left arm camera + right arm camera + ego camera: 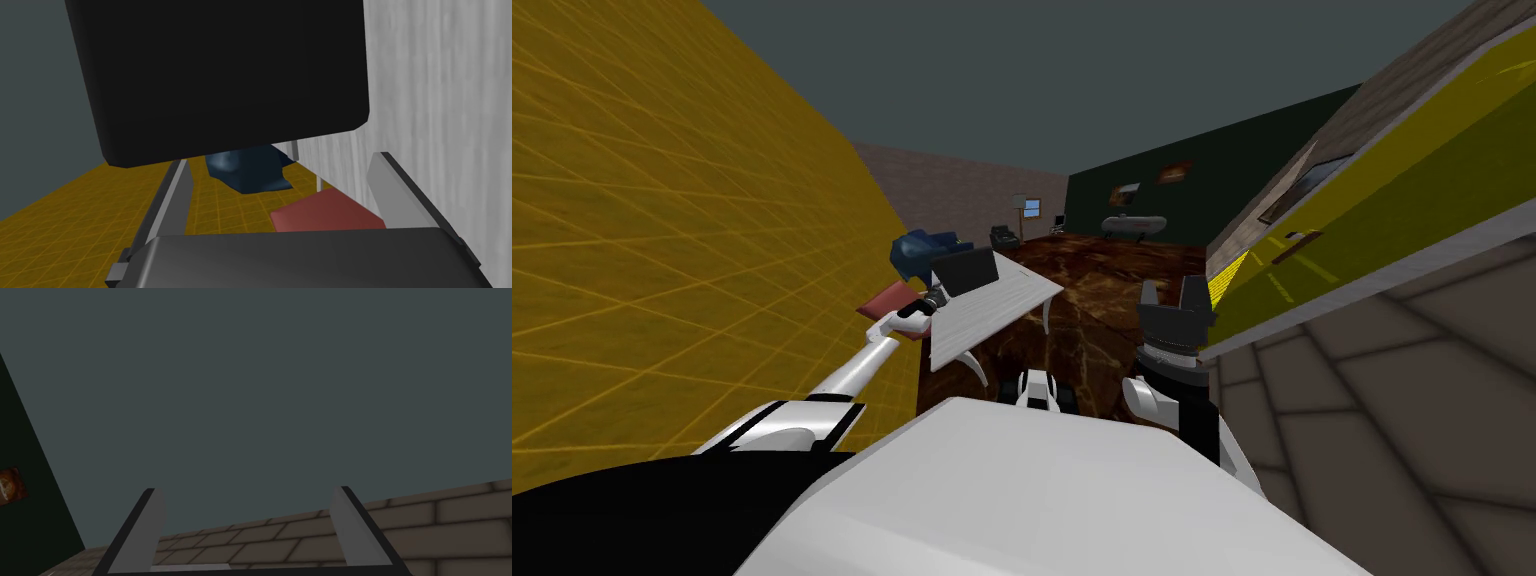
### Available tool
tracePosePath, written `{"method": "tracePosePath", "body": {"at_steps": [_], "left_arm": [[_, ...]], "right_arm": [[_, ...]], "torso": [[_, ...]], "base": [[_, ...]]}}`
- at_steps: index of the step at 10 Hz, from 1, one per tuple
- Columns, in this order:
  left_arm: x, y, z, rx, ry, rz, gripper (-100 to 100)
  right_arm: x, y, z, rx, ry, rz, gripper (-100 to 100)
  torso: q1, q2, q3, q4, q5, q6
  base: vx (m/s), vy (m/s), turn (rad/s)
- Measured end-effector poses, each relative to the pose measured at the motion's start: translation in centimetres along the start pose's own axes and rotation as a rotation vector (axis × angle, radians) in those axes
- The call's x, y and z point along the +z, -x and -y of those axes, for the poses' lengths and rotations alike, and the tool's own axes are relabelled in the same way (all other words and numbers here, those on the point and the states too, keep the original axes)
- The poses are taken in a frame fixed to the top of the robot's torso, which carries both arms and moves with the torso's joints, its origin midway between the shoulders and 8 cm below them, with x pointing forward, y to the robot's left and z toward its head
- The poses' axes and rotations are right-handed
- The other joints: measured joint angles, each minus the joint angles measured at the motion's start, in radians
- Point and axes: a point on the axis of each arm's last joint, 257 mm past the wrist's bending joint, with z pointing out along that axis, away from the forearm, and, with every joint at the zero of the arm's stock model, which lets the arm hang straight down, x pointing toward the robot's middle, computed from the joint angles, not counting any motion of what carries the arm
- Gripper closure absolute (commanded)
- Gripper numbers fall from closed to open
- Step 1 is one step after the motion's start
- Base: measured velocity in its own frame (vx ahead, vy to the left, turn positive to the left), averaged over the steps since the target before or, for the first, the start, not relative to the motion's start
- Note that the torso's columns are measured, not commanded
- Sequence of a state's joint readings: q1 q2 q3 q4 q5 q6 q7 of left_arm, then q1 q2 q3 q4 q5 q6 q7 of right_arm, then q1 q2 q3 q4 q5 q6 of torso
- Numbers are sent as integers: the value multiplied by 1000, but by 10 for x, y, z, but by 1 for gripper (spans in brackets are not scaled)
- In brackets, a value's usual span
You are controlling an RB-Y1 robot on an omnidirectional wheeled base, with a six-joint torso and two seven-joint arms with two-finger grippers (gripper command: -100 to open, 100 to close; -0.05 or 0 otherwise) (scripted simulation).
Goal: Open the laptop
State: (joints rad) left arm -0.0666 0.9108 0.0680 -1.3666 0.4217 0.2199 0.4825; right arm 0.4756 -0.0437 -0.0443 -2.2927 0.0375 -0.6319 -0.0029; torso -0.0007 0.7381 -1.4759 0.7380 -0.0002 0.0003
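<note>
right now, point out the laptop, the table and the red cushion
laptop (pixel 220 75), left wrist view, middle of its black panel
table (pixel 992 315), head view, bare white top
red cushion (pixel 325 212), left wrist view, its top face

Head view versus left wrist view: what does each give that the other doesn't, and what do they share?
Head view: the white table's curved legs, and the right gripper raised at my right. Left wrist view: the left gripper's open fingers just short of the laptop's black panel. Both: laptop, blue armchair, red pad, table top.
</note>
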Motion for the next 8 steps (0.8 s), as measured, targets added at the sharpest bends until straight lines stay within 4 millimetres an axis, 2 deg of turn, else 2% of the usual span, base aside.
{"method": "tracePosePath", "body": {"at_steps": [1, 2, 3, 4, 7, 8], "left_arm": [[2, 13, -1, -7, 12, 25, -100], [6, 39, 2, -13, 25, 66, -100], [6, 49, 7, -20, 29, 87, -100], [4, 51, 7, -24, 35, 96, -100], [2, 96, 19, -43, 57, 184, -100], [-1, 118, 26, -53, 62, 230, -100]], "right_arm": [[0, 0, 0, 0, 0, 0, 0], [0, 0, 0, 0, 0, 0, 0], [0, 0, 0, 0, 0, 0, 0], [0, 0, 0, 0, 0, 0, 0], [0, 0, 0, 0, 0, 0, 0], [0, 0, 0, 0, 0, 0, 0]], "torso": [[1, 0, 0, 0, 0, -1], [1, 0, 0, 0, 0, 0], [1, 0, 0, 0, 0, -1], [2, 0, 0, 0, 1, -1], [0, -1, 0, 0, 0, 0], [0, -1, 0, 0, 0, 0]], "base": [[8, -28, -224], [6, -17, -103], [1, -7, 28], [3, -19, -205], [5, -22, -192], [5, -24, -111]]}}
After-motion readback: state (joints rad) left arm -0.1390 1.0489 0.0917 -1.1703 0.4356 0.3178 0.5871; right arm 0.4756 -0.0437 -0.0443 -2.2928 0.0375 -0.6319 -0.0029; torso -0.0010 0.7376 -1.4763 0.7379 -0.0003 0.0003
